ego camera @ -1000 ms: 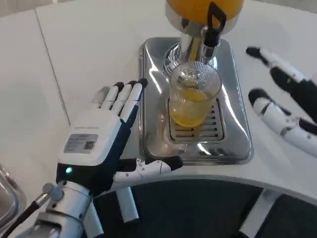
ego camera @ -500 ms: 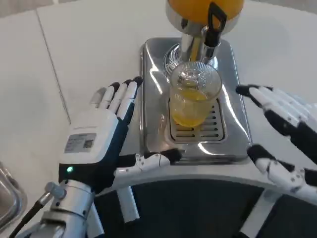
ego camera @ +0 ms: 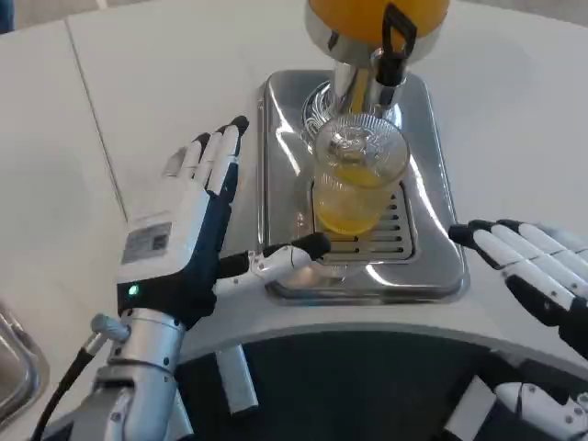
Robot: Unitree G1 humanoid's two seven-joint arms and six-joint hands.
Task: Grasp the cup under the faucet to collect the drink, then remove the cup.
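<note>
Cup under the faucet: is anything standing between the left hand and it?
Nothing visible does. The cup stands on the drip tray below the faucet, partly filled with orange drink. The left hand is open beside the tray's left edge, thumb reaching over the front rim, with only bare tray between them. The right hand waits right of the tray.

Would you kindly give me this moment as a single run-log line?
cup: part-filled with orange drink, on drip tray under faucet | left hand: open beside tray, not touching cup | right hand: open, right of tray
</note>
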